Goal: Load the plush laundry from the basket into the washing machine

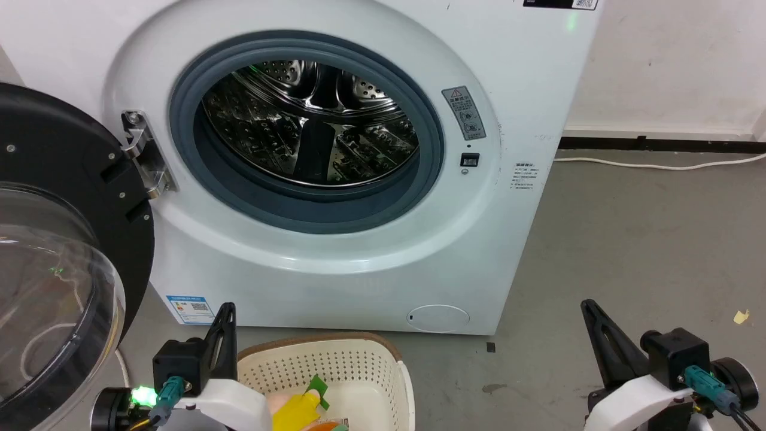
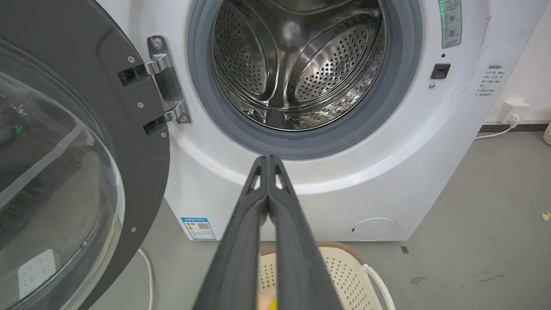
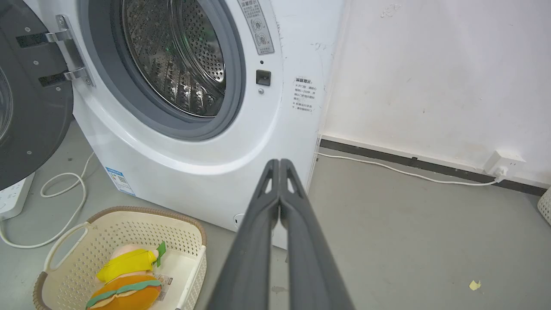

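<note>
Both grippers are pressed shut and hold nothing: the left gripper (image 2: 267,160) points at the lower rim of the washing machine (image 1: 359,281), and the right gripper (image 3: 280,162) points at the machine's right corner, both above the floor. In the head view the machine sits at twelve o'clock with its door (image 1: 66,173) swung wide at nine o'clock, baring the grey gasket (image 1: 185,149) and the steel drum (image 1: 311,126), in which no laundry shows. The basket (image 3: 129,210) stands on the grey concrete floor (image 1: 628,251) at six o'clock, just before the machine. Inside it lies the plush laundry: a peach-pink toy in yellow (image 3: 125,263) touching an orange toy with a green stripe (image 3: 125,295). A pale wall (image 3: 430,64) with a dark skirting runs at two o'clock; a white cable (image 3: 400,171) trails along it to a socket (image 3: 503,162). A yellowish scrap (image 3: 474,284) lies on the floor at four o'clock. The head view's bottom edge cuts off the basket, and the left arm covers part of it. The machine's stickers are too small to read.
</note>
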Motion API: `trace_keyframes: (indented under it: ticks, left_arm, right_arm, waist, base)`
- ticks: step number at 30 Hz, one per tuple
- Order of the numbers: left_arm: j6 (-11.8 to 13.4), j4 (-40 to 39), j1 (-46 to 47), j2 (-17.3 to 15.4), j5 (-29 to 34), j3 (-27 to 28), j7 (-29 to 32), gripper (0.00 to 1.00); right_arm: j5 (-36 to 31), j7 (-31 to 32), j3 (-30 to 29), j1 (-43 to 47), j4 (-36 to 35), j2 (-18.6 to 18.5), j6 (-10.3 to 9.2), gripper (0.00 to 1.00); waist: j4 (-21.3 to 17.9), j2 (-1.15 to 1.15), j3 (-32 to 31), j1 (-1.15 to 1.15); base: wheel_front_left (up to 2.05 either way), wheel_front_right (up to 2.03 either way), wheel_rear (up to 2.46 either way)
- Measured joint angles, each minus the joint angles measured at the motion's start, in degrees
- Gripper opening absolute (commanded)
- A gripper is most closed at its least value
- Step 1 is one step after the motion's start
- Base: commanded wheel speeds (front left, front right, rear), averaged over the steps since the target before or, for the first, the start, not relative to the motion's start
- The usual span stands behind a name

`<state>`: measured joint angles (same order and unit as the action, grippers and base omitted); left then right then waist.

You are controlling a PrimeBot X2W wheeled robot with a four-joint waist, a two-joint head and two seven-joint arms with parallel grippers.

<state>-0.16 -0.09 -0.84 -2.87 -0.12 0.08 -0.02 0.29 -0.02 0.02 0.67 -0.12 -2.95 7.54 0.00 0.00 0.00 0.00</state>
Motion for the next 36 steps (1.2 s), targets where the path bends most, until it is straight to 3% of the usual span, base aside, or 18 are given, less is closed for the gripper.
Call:
trace_keyframes:
  ticks: [10,11,36]
  left_arm:
    - [0.0,0.0,0.0,0.0,0.0,0.0,0.0,0.0]
    - [0.0,0.0,0.0,0.0,0.0,0.0,0.0,1.0]
    - [0.0,4.2,1.2,-0.1,-1.8,-2.3,-1.6,1.0]
  right_arm:
    - [0.0,0.0,0.0,0.0,0.0,0.0,0.0,0.0]
    - [0.0,0.0,0.0,0.0,0.0,0.0,0.0,1.0]
    - [1.5,-2.2,-0.6,0.0,-1.3,0.0,0.0,1.0]
  waist:
    - [0.0,0.0,0.0,0.0]
    - [0.0,0.0,0.0,0.0]
    - [-0.6,0.0,3.5,0.0]
  base:
    - [0.0,0.0,0.0]
    - [0.0,0.0,0.0]
    - [0.0,0.0,0.0]
